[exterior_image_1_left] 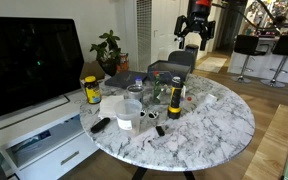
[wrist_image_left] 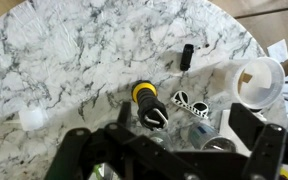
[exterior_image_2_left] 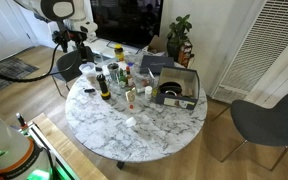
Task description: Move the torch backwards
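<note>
The torch (exterior_image_1_left: 174, 100) is a slim dark cylinder with a yellow-green band, standing upright among clutter on the round marble table (exterior_image_1_left: 219, 125). It also shows in an exterior view (exterior_image_2_left: 104, 82), and from above in the wrist view (wrist_image_left: 147, 104). My gripper (exterior_image_1_left: 194, 30) hangs high above the table, roughly over the torch, and touches nothing. In the wrist view the gripper (wrist_image_left: 164, 150) has its fingers spread wide and empty, with the torch below and between them.
A yellow jar (exterior_image_1_left: 92, 90), a white cup (exterior_image_1_left: 129, 112) and a small black bar (exterior_image_1_left: 100, 125) stand near the torch. Sunglasses (wrist_image_left: 191, 102) lie right beside it. A black box (exterior_image_1_left: 170, 70) stands behind, and a TV (exterior_image_1_left: 29, 60) stands off the table's side.
</note>
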Robot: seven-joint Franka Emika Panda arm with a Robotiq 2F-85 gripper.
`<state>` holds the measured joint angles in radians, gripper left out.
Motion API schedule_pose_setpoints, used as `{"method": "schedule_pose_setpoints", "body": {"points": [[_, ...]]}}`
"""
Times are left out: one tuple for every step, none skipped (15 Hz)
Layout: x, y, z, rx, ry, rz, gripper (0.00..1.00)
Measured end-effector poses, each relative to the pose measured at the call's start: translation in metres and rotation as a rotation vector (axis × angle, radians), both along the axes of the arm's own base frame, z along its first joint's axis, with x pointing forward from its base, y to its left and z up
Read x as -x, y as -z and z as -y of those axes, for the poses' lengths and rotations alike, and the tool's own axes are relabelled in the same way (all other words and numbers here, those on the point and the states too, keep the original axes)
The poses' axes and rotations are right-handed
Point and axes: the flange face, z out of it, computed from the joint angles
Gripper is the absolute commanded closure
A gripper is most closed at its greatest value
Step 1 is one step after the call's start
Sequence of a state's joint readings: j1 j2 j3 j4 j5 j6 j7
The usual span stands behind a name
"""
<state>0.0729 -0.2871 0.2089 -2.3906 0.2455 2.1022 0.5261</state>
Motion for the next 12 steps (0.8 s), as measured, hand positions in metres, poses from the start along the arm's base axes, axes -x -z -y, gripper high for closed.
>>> {"method": "schedule_pose_setpoints", "body": {"points": [[0.0,0.012,-0.002,0.011,0.001,-0.008,0.0],[0.0,0.023,-0.003,0.022,-0.004,-0.015,0.0],[0.0,0.033,-0.004,0.034,-0.011,-0.019,0.0],[0.0,0.042,-0.003,0.046,-0.019,-0.021,0.0],[0.0,0.047,-0.003,0.048,-0.02,-0.028,0.0],[-0.001,0.047,-0.003,0.047,-0.02,-0.029,0.0],[-0.002,0.045,-0.003,0.046,-0.019,-0.025,0.0],[-0.003,0.044,-0.003,0.045,-0.019,-0.022,0.0],[-0.003,0.043,-0.004,0.045,-0.019,-0.02,0.0],[-0.003,0.043,-0.004,0.045,-0.019,-0.019,0.0],[-0.003,0.043,-0.004,0.045,-0.019,-0.019,0.0],[-0.003,0.043,-0.004,0.045,-0.019,-0.019,0.0]]}}
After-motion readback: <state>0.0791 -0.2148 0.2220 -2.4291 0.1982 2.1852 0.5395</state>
